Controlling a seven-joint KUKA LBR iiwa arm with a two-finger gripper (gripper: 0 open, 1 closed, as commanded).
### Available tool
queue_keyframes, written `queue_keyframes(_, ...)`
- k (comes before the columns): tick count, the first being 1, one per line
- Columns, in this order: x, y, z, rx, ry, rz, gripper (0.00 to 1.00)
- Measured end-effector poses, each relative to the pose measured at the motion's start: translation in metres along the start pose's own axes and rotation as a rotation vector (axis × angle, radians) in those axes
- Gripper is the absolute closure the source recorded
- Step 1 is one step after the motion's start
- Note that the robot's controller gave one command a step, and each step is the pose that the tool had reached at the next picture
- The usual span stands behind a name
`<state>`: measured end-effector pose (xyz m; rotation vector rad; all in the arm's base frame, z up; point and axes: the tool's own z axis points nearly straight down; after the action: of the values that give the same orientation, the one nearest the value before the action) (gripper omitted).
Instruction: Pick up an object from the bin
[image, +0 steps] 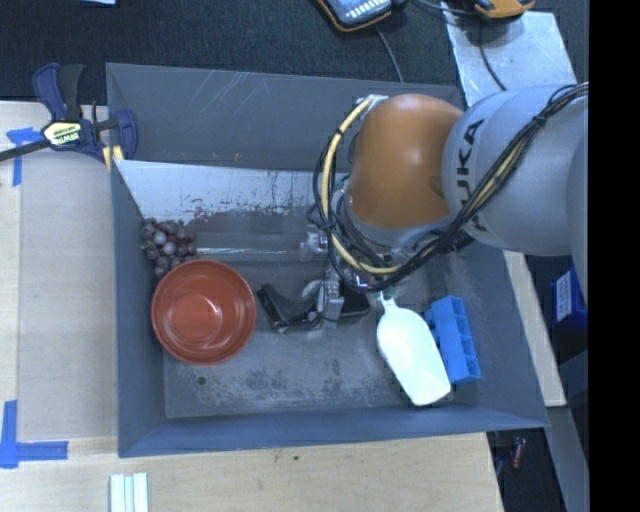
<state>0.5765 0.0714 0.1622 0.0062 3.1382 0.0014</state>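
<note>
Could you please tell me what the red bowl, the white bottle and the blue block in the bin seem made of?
The red bowl looks like smooth moulded plastic, with a soft sheen inside. The white bottle looks like matte opaque plastic, evenly white. The blue block seems hard plastic, ridged along its top; none is certain.

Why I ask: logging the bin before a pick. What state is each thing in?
Red-brown round bowl: upright, empty.
White plastic bottle: lying on its side.
Blue studded plastic block: lying flat beside the bottle.
Dark purple grape bunch: heaped just behind the bowl.
</note>
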Motion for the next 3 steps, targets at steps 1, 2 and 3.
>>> queue_keyframes(1,0.0,0.0,0.0,0.0,0.0,0.0,0.0)
queue_keyframes(2,0.002,-0.004,0.049,-0.001,-0.002,0.076,0.0)
queue_keyframes(3,-0.004,0.015,0.076,-0.001,-0.003,0.064,1.0)
